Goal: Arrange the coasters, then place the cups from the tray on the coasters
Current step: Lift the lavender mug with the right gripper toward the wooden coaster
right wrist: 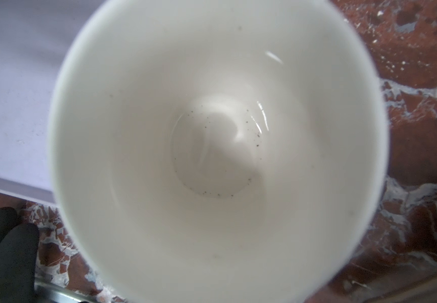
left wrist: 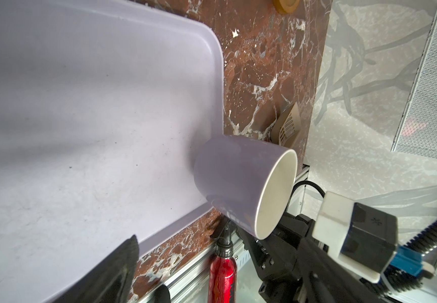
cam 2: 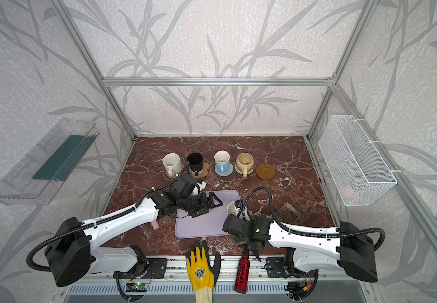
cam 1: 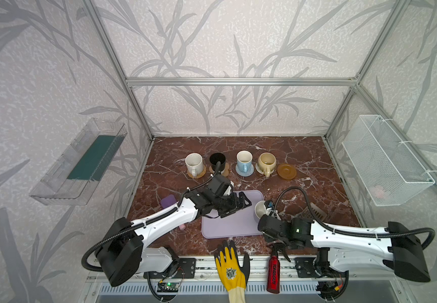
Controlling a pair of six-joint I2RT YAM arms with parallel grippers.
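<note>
The right gripper (cam 1: 266, 215), closed, holds the tilted lavender cup (left wrist: 238, 181) at the tray (cam 1: 227, 228) edge; the left gripper (cam 1: 241, 203) gapes empty above the tray.

Both top views are bright and evenly lit by soft, diffuse light from above, and the wide lens bows the aluminium frame posts (cam 1: 111, 52) towards the edges. The arms cast only soft shadows on the red-brown marble tabletop (cam 1: 304, 162). In the left wrist view a broad grey shadow crosses the flat lavender plastic tray (left wrist: 81, 78), and a black fingertip (left wrist: 123, 265) close to the lens is blurred. In the right wrist view the white glazed inside of the lavender-grey mug (right wrist: 217, 147) fills the frame, out of focus, with small glare streaks. The black and yellow glove (right wrist: 4, 251) in the corner is blurred too.
</note>
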